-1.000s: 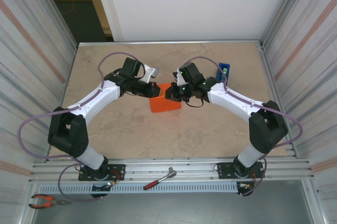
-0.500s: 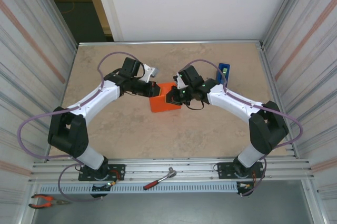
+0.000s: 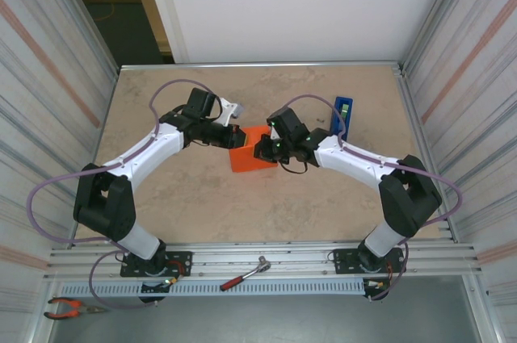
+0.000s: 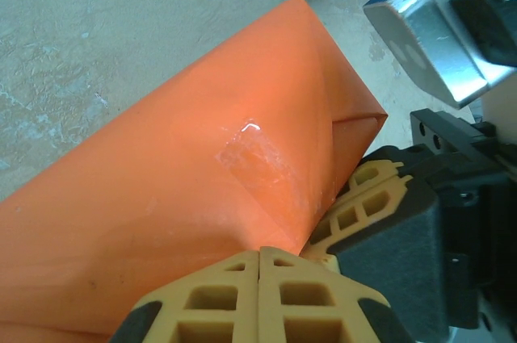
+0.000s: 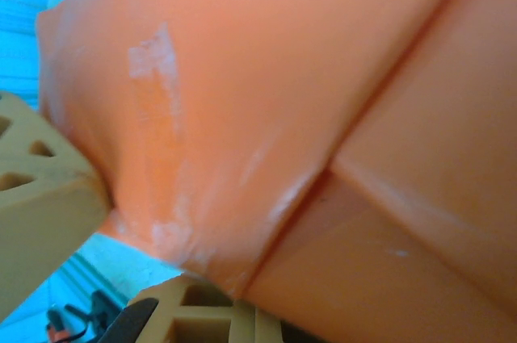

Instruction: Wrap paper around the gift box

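Orange paper (image 4: 161, 190) folded round gift box, box itself covered; clear tape patch (image 4: 258, 156) over seam; left gripper (image 4: 258, 270) closed tight, tips against paper; right gripper (image 3: 267, 149) closed at opposite end, close-up blurred

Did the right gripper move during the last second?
Yes. The right gripper has slid slightly down the top view, away from the blue tape dispenser, which its arm now covers less; it stays against the paper.

The 2 black-and-white arms bend inward, wrists nearly meeting; left tan-fingered gripper (image 3: 237, 140) and right tan-fingered gripper (image 3: 264, 149) face each other, jaws closed.
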